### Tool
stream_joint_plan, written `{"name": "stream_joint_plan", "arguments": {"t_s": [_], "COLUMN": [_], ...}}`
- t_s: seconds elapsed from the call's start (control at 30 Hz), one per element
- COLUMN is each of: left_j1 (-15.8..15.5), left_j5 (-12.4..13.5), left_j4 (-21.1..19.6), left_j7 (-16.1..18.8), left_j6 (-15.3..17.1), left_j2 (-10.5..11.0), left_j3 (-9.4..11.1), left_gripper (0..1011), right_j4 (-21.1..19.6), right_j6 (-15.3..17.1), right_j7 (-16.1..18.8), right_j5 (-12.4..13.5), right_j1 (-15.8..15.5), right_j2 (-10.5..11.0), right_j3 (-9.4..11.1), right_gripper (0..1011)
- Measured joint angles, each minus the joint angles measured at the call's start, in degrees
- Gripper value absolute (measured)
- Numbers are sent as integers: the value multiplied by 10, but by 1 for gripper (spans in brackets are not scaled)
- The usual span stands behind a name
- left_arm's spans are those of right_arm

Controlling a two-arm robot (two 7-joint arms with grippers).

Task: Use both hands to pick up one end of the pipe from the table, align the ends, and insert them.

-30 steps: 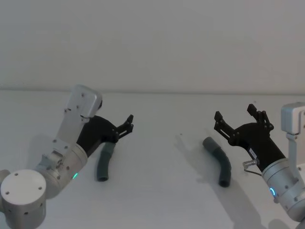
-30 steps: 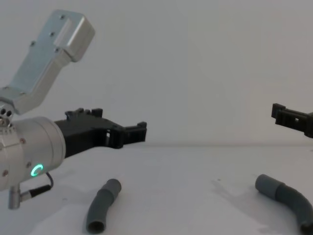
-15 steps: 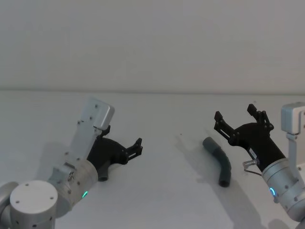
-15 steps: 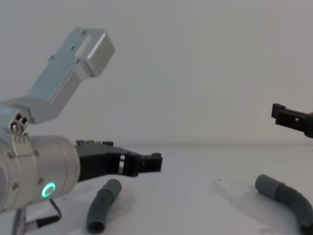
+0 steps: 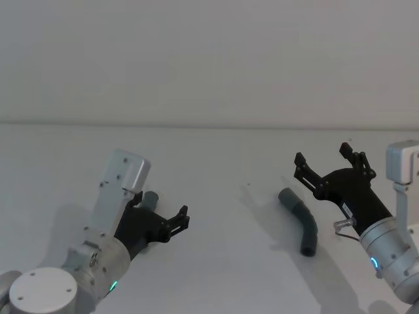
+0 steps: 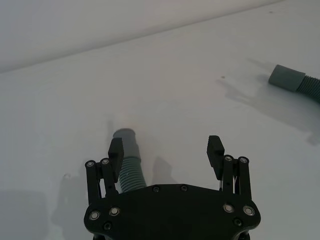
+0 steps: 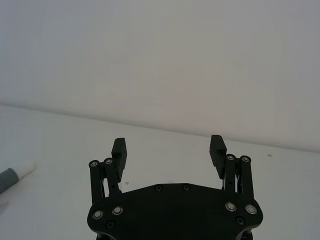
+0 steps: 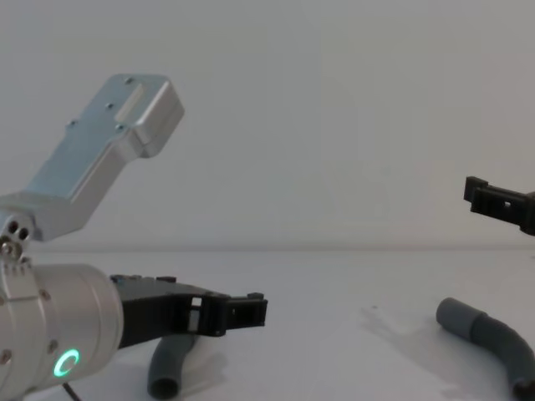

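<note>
- The left pincer (image 5: 178, 220) has come down over the last second, from well above the table (image 5: 222, 281) to low over it. Its fingers are spread wide and hold nothing. The right pincer (image 5: 321, 154) has not moved; it hangs raised, likewise spread and empty.
- Neither pipe piece has shifted. The left pipe piece (image 5: 151, 197) lies beneath and behind the left pincer's fingers. The right pipe piece (image 5: 302, 222) lies below the right pincer's fingertips, on the side toward the other arm.
- I judge this to be the approach to the first pick-up. The left side is near a grasp and the right has yet to descend, so aligning and inserting are far off.
- In the head view the left arm covers most of its piece. The left wrist view shows the fit to the left pincer (image 6: 165, 145): the left pipe piece (image 6: 127, 162) runs under one finger (image 6: 116, 150), not centred in the gap. A sideways shift looks needed before closing.
- The chest view gives height: the left pincer (image 8: 251, 307) sits low, its tips reaching past the left pipe piece (image 8: 167, 363).
- The right wrist view catches a grey cuff with a white tip (image 7: 22, 169) off to one side of the right pincer (image 7: 167, 142). It is likely the right piece's end, though I cannot tell.
</note>
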Motion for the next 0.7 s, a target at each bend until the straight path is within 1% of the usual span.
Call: {"name": "stream_joint_plan", "arguments": {"t_s": [0.37, 0.43, 0.7], "left_j1": [22, 27, 34], "left_j5": [2, 0, -9], "left_j4": [-8, -8, -3], "left_j7": [20, 23, 26], "left_j6": [-7, -9, -6], "left_j2": [-15, -20, -32], "left_j3": [-16, -21, -31], "left_gripper": [1001, 1001, 1001], "right_j4": [0, 0, 0], "right_j6": [0, 0, 0], "right_j7": [0, 0, 0], "right_j5": [0, 0, 0], "right_j1": [0, 0, 0], "right_j2": [0, 0, 0], "right_j3": [0, 0, 0], "right_gripper": [1004, 1004, 1004]}}
